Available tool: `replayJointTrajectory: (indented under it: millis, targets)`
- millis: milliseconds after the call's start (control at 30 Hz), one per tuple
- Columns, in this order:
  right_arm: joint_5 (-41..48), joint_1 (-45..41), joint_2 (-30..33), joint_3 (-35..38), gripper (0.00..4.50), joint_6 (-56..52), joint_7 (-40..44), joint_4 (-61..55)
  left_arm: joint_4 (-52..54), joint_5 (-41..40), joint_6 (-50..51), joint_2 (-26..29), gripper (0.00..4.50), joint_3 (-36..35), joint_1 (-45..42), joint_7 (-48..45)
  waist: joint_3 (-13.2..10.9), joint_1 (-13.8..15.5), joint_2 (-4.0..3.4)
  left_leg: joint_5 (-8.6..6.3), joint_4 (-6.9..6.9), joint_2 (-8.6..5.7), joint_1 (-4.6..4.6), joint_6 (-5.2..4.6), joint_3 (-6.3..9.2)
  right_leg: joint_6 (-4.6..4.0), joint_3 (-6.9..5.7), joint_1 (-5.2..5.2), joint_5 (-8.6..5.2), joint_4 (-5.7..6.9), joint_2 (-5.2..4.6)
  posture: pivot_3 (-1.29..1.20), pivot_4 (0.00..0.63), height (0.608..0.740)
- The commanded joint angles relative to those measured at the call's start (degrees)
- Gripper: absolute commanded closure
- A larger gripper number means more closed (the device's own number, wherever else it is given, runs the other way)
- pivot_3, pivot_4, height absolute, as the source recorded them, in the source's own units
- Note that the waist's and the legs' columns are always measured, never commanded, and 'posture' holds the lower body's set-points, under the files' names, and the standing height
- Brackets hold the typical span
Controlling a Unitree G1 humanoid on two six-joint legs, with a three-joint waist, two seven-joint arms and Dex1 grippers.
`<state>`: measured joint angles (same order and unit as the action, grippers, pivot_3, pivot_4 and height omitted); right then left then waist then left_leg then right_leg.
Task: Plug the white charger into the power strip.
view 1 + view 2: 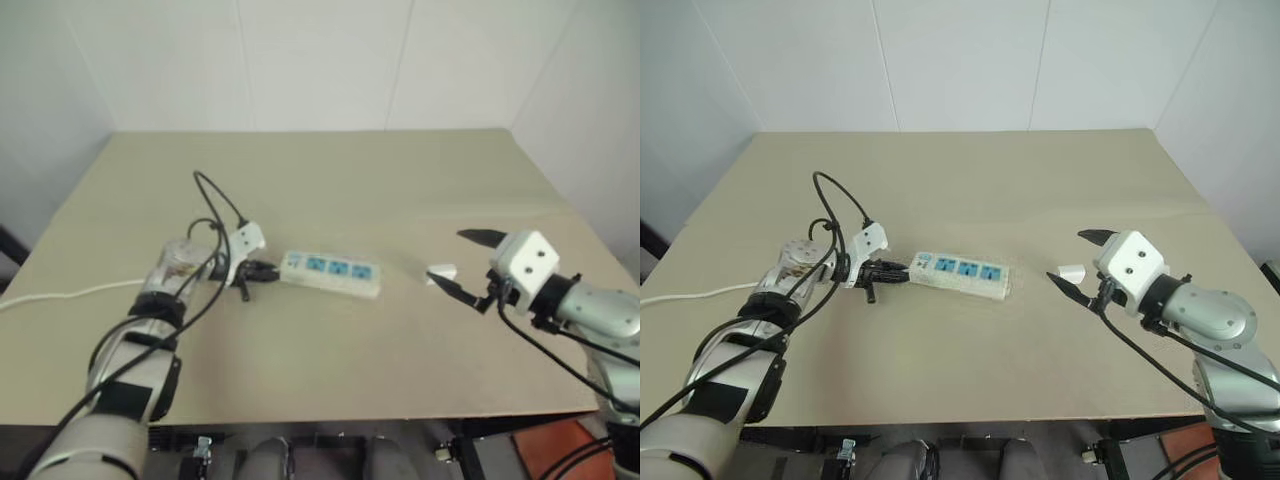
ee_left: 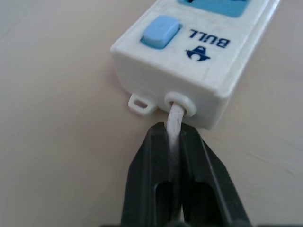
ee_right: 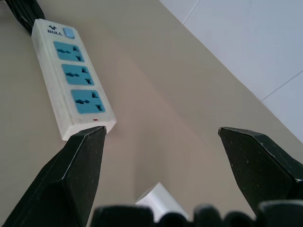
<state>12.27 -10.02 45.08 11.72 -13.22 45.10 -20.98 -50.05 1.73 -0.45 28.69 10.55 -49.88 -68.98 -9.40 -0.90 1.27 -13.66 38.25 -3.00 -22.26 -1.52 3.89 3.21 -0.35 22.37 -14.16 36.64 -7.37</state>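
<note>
Items as I read them from my station:

Power strip (image 1: pixel 959 272): long white bar with three blue sockets, lying flat on the tan table (image 1: pixel 970 180), a little left of frame centre.

Cord (image 2: pixel 173 124): thin, white, leaves the strip's switch end.

Left gripper (image 1: pixel 883 271): at centre left of the frame, jaws closed tight on the cord just where it exits the strip.

White charger (image 1: pixel 1071 272): small block lying on the table, centre right, well apart from the strip.

Right gripper (image 1: pixel 1077 261): at centre right, jaws spread wide, holding nothing; the charger lies well below its fingers (image 3: pixel 80 165).
</note>
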Motion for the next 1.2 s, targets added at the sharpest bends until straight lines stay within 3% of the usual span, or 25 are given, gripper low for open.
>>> replayJointTrajectory:
  millis: [33, 267, 533, 667, 767, 967, 1200]
  targets:
    - [0.0, -0.9, 1.3, 0.8, 0.0, 2.0, 0.6, -0.5, 8.3, -1.4, 3.3, 1.4, 4.49, 0.1, 5.0, -2.6, 0.0, 0.0, 0.0, 0.0, 0.0, 0.0, 0.01, 0.0, 0.0, 0.01, 0.01, 0.0, -0.01, 0.01, 0.0, 0.0, 0.15, 0.74]
    - [0.5, -0.4, 1.9, 0.9, 0.0, 2.7, 2.0, 0.0, 35.4, -6.0, 14.4, 6.7, 4.49, -1.1, 20.3, -2.9, 0.0, -0.1, -0.02, -0.02, -0.02, 0.07, 0.05, -0.02, -0.17, 0.02, 0.27, 0.14, -0.03, 0.09, 0.0, 0.0, 0.15, 0.74]
    - [0.4, -0.9, 2.1, 0.6, 0.0, 3.3, 3.0, 0.9, 53.3, -11.7, 24.2, 11.2, 2.12, -3.8, 29.9, -1.5, 0.0, 0.2, -0.02, -0.03, -0.02, 0.21, 0.17, -0.04, -0.45, 0.01, 0.53, 0.12, -0.04, 0.09, 0.01, 0.0, 0.15, 0.74]
    - [0.5, -0.3, 2.3, 1.2, 0.0, 3.5, 3.2, 0.8, 57.2, -18.3, 25.5, 14.3, 0.88, -9.3, 32.2, -3.6, 0.0, 0.1, -0.02, -0.04, -0.04, 0.26, 0.14, -0.05, -0.58, 0.01, 0.65, 0.25, -0.04, 0.11, 0.04, 0.0, 0.15, 0.74]
    - [0.6, 0.4, 2.4, 1.6, 0.0, 3.5, 3.3, 0.7, 56.9, -22.0, 25.4, 14.4, 0.02, -12.4, 31.0, -3.2, 0.0, 0.1, -0.03, -0.04, -0.05, 0.32, 0.13, -0.05, -0.64, 0.0, 0.7, 0.33, -0.03, 0.13, 0.06, 0.0, 0.15, 0.74]
    - [0.9, 0.0, 2.1, 1.3, 0.0, 3.3, 3.1, 0.9, 46.8, -20.9, 12.2, 3.6, 0.02, -12.8, 25.1, 3.8, 0.0, 1.0, -0.02, -0.05, -0.04, 0.26, 0.2, -0.05, -0.72, 0.0, 0.75, 0.19, -0.02, 0.08, 0.05, 0.0, 0.15, 0.74]
    - [1.4, 0.1, 1.9, 1.6, 0.0, 2.7, 2.9, 0.1, 25.2, -18.7, -2.3, -2.3, 0.02, -6.4, 17.1, -8.6, 0.0, 0.7, 0.0, -0.06, -0.05, 0.1, 0.1, -0.07, -0.84, 0.0, 0.84, 0.36, -0.01, 0.09, 0.05, 0.0, 0.15, 0.74]
